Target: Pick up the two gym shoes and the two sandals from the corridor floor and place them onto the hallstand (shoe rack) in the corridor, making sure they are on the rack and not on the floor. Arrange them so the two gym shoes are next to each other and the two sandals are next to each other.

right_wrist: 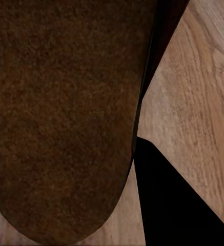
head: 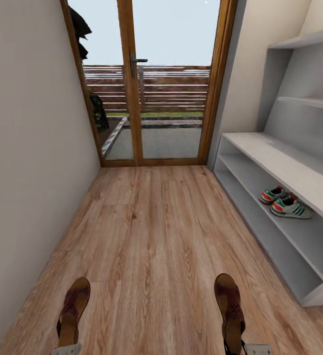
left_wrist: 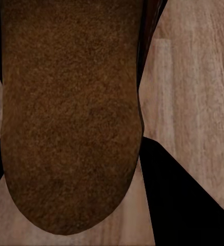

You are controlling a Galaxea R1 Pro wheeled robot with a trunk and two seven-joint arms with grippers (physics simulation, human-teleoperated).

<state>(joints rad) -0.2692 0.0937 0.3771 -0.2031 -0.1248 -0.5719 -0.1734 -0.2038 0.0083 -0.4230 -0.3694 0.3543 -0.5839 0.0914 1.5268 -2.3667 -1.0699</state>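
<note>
Sandals are showing at the bottom of the head view: the left sandal (head: 72,310) at lower left, the right sandal (head: 230,308) at lower right, each with a grey sliver of the left gripper (head: 66,350) and the right gripper (head: 257,350) peeking in at its heel. Those claws are clamping the sandals. Both wrist views are looking at a brown suede-like sole (left_wrist: 70,118) (right_wrist: 65,118) with the corridor floor (left_wrist: 194,92) lying beyond it. Only the head view is showing the gym shoes (head: 285,202), sitting side by side on the middle shelf of the hallstand (head: 279,162) at right. Wood planks (head: 151,236) are running toward a glass door (head: 151,84) at top centre.
</note>
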